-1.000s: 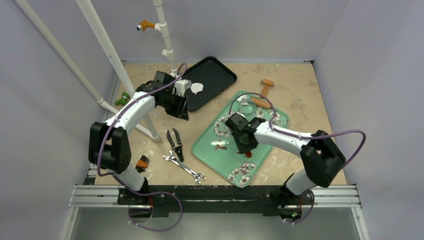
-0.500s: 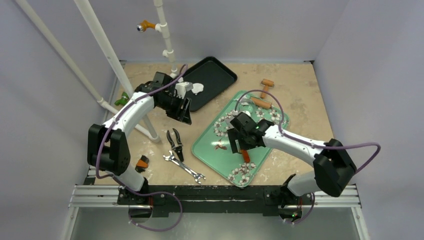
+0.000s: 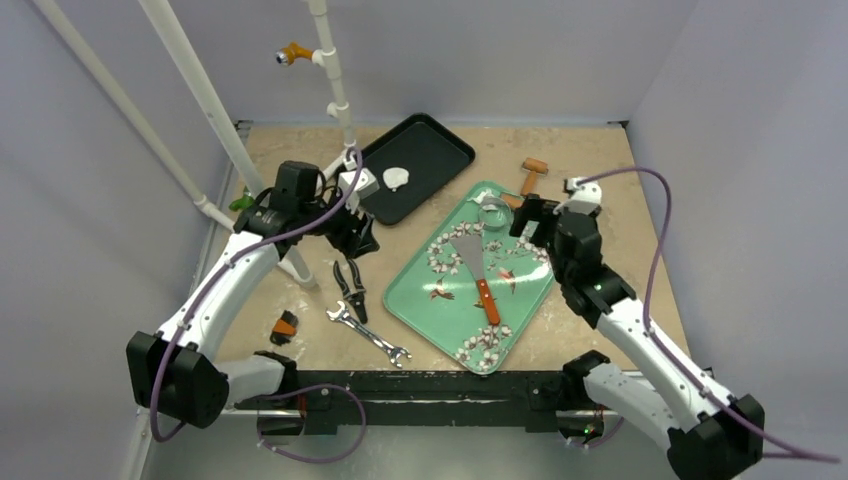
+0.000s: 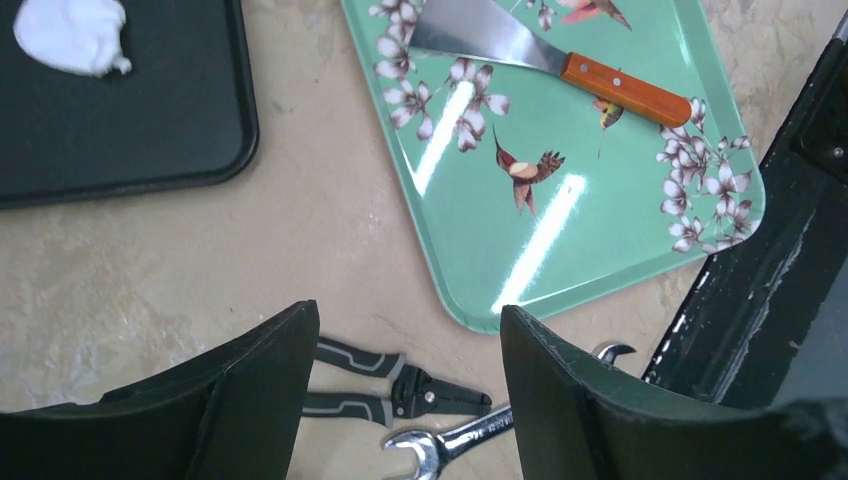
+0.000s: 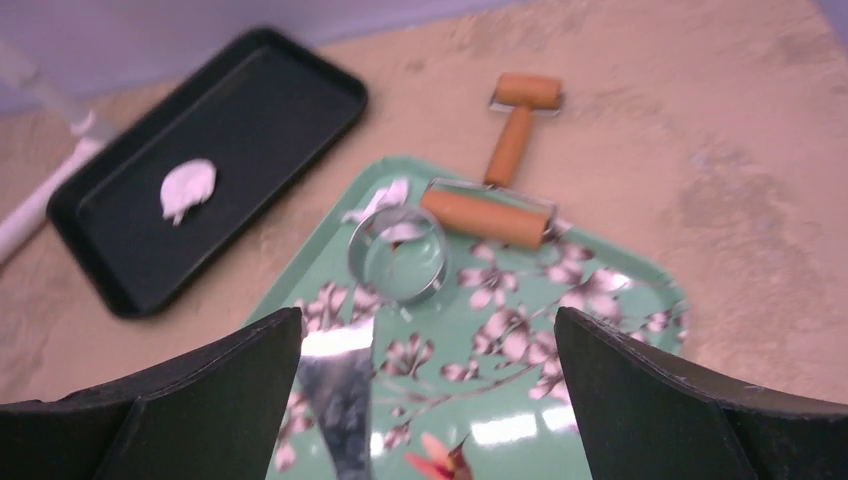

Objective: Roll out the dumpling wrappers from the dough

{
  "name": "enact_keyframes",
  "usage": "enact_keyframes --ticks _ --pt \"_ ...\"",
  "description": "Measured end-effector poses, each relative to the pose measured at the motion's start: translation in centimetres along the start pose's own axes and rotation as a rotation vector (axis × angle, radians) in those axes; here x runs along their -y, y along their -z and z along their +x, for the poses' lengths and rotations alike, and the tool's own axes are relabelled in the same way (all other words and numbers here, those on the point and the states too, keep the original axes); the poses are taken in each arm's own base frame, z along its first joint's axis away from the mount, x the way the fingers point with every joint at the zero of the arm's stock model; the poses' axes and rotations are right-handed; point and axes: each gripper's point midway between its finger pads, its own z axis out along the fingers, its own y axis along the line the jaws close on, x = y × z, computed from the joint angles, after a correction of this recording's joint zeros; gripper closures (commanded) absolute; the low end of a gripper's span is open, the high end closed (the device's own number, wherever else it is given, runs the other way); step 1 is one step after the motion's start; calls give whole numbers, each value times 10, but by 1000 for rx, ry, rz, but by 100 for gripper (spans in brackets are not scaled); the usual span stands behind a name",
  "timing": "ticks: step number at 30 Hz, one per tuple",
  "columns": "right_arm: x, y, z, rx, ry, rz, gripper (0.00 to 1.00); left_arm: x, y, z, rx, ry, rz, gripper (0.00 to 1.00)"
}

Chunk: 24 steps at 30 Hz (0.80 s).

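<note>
One dumpling wrapper (image 3: 397, 177), a flat white disc, lies alone on the black tray (image 3: 430, 150), also in the left wrist view (image 4: 65, 35) and right wrist view (image 5: 187, 187). Small white dough scraps (image 5: 388, 194) sit on the green flowered tray (image 3: 455, 312) by the metal ring cutter (image 5: 397, 253). The wooden rolling pin (image 3: 520, 203) rests across that tray's far edge. My left gripper (image 3: 358, 240) hangs open over bare table, near the black tray's front edge. My right gripper (image 3: 528, 215) is open and empty above the green tray's far right corner.
A spatula (image 3: 478, 272) with an orange handle lies in the green tray. Black pliers (image 3: 350, 285) and a steel wrench (image 3: 368, 335) lie on the table left of it, below my left gripper. White pipes (image 3: 200, 95) slant along the left side.
My right gripper opened, left the spatula lying on the green tray and drew back to the right. My left gripper opened wider and rose a little.
</note>
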Motion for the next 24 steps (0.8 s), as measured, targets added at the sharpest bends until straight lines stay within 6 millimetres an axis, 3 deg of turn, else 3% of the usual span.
enact_keyframes --ticks 4,7,9,13,18,22,24 --pt "46 0 -17 191 -50 97 1 9 -6 -14 85 -114 -6 31" --pt "70 -9 -13 209 -45 175 1 15 -12 -16 122 -164 -37 26" --pt "79 -15 1 159 -30 219 1 15 -11 -11 135 -144 -87 24" --pt "94 -6 9 175 -87 291 1 9 -4 -5 153 -67 -170 4" --pt "122 12 11 268 -246 436 1 3 -10 32 163 57 -240 0" --pt "134 15 23 256 -309 520 1 -20 -22 76 126 175 -379 0" --pt "138 12 29 227 -312 556 1 -30 -24 87 132 208 -436 0"
